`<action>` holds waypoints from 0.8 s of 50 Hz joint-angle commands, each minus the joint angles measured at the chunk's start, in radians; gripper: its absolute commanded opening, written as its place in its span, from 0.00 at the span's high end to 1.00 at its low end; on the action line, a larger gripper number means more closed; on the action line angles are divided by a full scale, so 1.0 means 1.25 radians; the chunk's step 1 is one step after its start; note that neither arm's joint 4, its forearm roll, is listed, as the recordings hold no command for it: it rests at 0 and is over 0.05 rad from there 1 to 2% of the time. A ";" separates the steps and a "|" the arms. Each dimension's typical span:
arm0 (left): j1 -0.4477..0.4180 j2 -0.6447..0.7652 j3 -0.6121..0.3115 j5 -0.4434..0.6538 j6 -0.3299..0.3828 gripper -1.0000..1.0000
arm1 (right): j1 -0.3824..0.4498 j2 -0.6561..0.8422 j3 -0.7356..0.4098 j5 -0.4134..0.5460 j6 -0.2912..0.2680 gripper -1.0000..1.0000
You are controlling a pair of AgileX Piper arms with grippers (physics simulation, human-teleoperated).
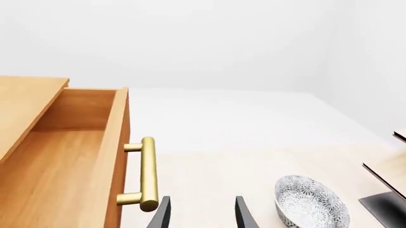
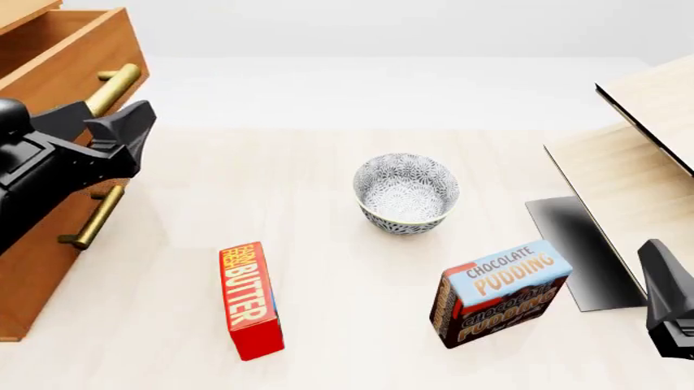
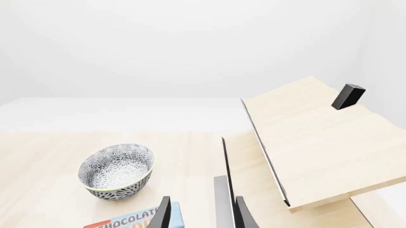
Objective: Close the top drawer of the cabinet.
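**A:** Where do you stand on the task?

**B:** At the approach. The top drawer [image 2: 60, 49] is pulled out from the cabinet [image 2: 44, 260], at the far left of the counter [image 2: 325, 268]; in the left wrist view you look straight into its bare inside, so nothing is shut yet. Your left pincer [image 2: 132, 136] hangs just before the drawer front, near its brass handle [image 1: 147, 173], with its fingers [image 1: 159, 214] apart and nothing between them. I cannot tell whether it touches the wood or the handle.

**A:** And the other arm?

**B:** Your right pincer [image 3: 201, 216] sits low at the near right, fingers apart and holding nothing, well away from the cabinet. It looks over the bowl [image 3: 116, 171] and the pale shelf [image 3: 317, 142]. Leave it parked, I think.

**A:** So what does the next move need?

**B:** A flat push, as I judge it. Set the left fingers squarely against the drawer front or the handle, then drive straight along the drawer's travel, toward the cabinet. Push off-centre or at a slant and the fingers may slide off the round bar. The butter [image 2: 249, 301] and the pudding box [image 2: 499, 292] lie well clear of that path.
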 commanded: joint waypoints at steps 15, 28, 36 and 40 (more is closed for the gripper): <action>0.077 0.017 -0.009 -0.008 -0.014 0.00 | 0.000 0.000 0.000 0.000 0.000 0.00; 0.122 0.026 -0.007 -0.017 -0.017 0.00 | 0.000 0.000 0.000 0.000 0.000 0.00; 0.141 0.026 -0.004 -0.019 -0.020 0.00 | 0.000 0.000 0.000 0.000 0.000 0.00; 0.158 0.028 0.002 -0.027 -0.017 0.00 | 0.000 0.000 0.000 0.000 0.000 0.00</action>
